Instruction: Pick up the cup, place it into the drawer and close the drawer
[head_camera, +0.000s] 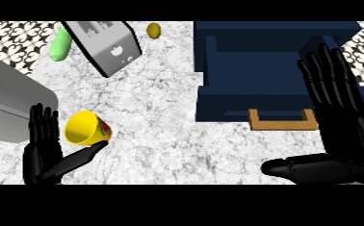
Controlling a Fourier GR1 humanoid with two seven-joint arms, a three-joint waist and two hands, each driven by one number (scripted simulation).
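Plainly, fingers (44, 124) open: left hand (39, 160) beside cup (84, 128), right hand (338, 119) over drawer (241, 71), toaster (107, 42) beyond.

Bright, even light on counter (163, 105) right of left hand (43, 148); deep shade inside drawer (249, 76) beside right hand (334, 100); soft sheen on left thumb.

Marble counter (163, 109) carries toaster (107, 47), green vegetable (60, 44), blue drawer (227, 108).

Left hand (39, 160) sits low at the left, fingers straight up, thumb spread; right hand (341, 133) open, fingers straight
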